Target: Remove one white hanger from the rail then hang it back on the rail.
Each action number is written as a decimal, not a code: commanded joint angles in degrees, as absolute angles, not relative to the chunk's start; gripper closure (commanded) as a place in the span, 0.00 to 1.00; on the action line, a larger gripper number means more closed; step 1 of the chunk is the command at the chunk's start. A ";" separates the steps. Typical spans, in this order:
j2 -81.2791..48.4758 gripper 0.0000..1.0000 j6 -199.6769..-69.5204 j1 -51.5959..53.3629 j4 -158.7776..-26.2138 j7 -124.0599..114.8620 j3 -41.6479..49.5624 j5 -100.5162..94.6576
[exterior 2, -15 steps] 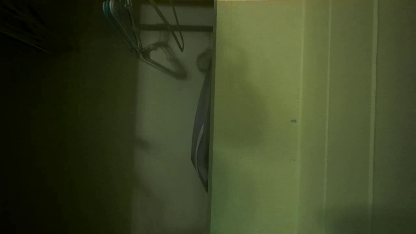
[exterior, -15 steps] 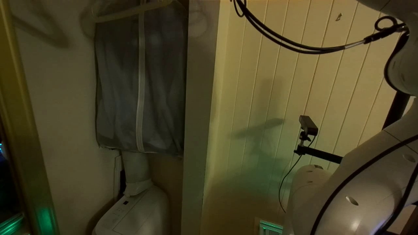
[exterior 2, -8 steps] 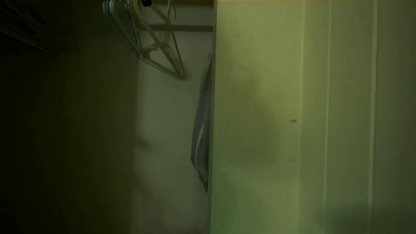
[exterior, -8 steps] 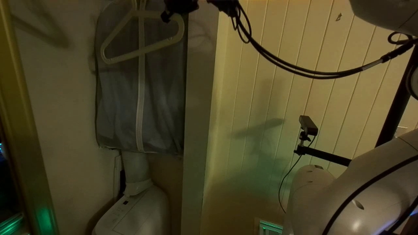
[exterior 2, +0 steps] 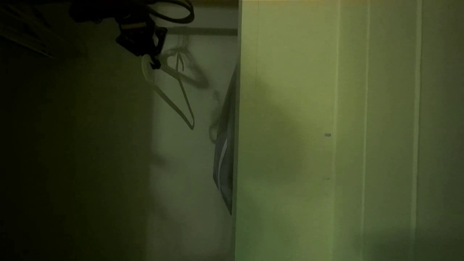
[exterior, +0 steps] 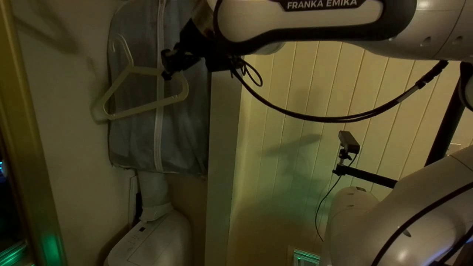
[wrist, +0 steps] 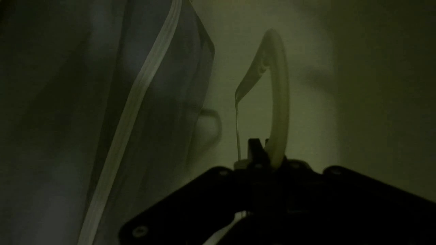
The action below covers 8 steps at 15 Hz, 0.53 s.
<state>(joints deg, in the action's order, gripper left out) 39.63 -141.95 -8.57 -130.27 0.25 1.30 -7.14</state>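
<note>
In an exterior view, our fingers (exterior: 167,75) pinch a shoulder of the white hanger (exterior: 140,109), in front of the garment bag (exterior: 138,138); the hook (exterior: 126,50) stands beyond them, so we should steer by it.

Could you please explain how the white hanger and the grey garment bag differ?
The hanger is an open, pale frame; the garment bag is grey, with a pale zip. The hanger looks smaller than the bag. The gripper holds the hanger but not the bag. Both show in every view.
</note>
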 commanded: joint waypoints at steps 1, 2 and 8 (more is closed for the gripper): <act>39.57 0.94 -141.96 -8.31 -130.46 -0.02 1.41 -7.69; 39.61 0.94 -141.97 -8.38 -130.46 -0.03 1.40 -7.73; 36.09 0.98 -148.34 -12.13 -136.70 -5.29 -1.46 -10.49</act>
